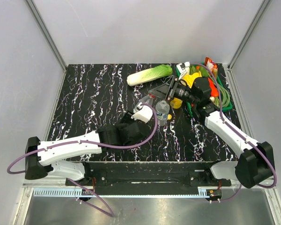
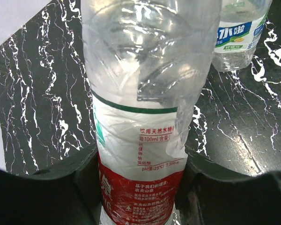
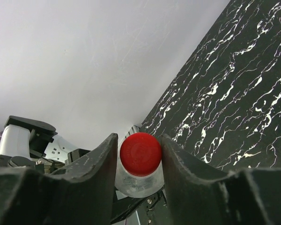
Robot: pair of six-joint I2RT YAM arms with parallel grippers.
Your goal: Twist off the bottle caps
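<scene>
left claw (image 2: 140,185): clamped on the red-label bottle (image 2: 140,117), a finger on each side of the label
blue-label bottle (image 2: 239,33): upright on table (image 1: 93,103), just beside red-label bottle, not touching
red cap (image 3: 140,153): on red-label bottle's neck, pinched by right claw (image 3: 139,143), both fingers touching
cabbage (image 1: 150,75): lying flat beyond red-label bottle
clutter pile (image 1: 203,84): beyond red-label bottle, partly hidden by right arm

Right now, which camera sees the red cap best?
The right wrist view: the red cap faces the camera, squeezed between the jaws of the right gripper. The top view shows it only small. The left wrist view shows only the body of the red-label bottle, no cap.
</scene>
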